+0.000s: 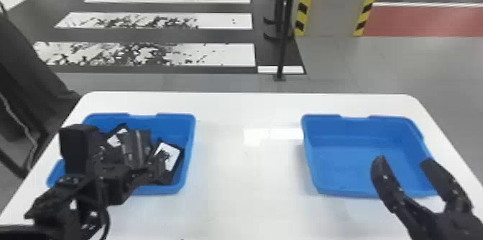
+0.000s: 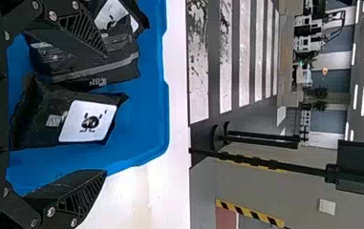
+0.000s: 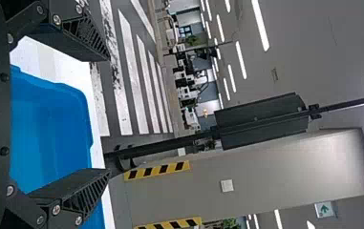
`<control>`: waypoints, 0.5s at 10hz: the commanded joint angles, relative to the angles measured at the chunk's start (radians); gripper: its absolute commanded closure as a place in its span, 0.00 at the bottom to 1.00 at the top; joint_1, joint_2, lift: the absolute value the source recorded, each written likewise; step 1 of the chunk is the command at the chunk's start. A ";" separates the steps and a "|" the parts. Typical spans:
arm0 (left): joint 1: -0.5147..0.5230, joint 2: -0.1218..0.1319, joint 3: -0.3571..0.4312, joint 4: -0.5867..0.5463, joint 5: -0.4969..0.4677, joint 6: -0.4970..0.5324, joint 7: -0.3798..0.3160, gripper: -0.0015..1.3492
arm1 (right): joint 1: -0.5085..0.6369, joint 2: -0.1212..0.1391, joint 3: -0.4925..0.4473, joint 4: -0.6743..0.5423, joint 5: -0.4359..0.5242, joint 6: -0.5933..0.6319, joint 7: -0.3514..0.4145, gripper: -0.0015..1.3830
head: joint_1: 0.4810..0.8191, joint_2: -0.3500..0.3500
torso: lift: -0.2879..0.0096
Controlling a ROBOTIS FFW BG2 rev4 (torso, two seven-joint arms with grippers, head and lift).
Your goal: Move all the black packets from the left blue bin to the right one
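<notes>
Two blue bins sit on a white table [image 1: 230, 185], well apart. The left blue bin [image 1: 191, 149] has black packets in it, bunched together. One packet [image 1: 169, 156] with a white label lies on the bin's right side in the head view. Next to it is a packet with a grey stripe [image 2: 98, 69]. Another packet with a white label [image 1: 116, 138] is by that one (its label has dark marks too). The left gripper [image 1: 133, 164] is over this bin, jaws spread wide. I can't tell if it touches a packet. The right blue bin [image 1: 345, 164] shows its smooth blue floor. The right gripper [image 1: 404, 164] is at its near side, jaws wide apart.
</notes>
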 commanded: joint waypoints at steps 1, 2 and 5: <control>-0.061 0.014 -0.007 0.052 -0.021 0.050 0.000 0.13 | 0.002 0.000 -0.002 -0.002 0.000 0.000 0.000 0.15 | 0.63 0.52 | 0.50; -0.096 0.024 -0.017 0.079 -0.025 0.082 -0.006 0.13 | 0.000 0.000 -0.002 -0.002 0.000 0.000 0.000 0.15 | 0.63 0.53 | 0.50; -0.192 0.049 -0.033 0.160 -0.063 0.204 -0.084 0.14 | -0.003 0.000 -0.002 0.001 0.002 0.000 0.000 0.15 | 0.63 0.53 | 0.50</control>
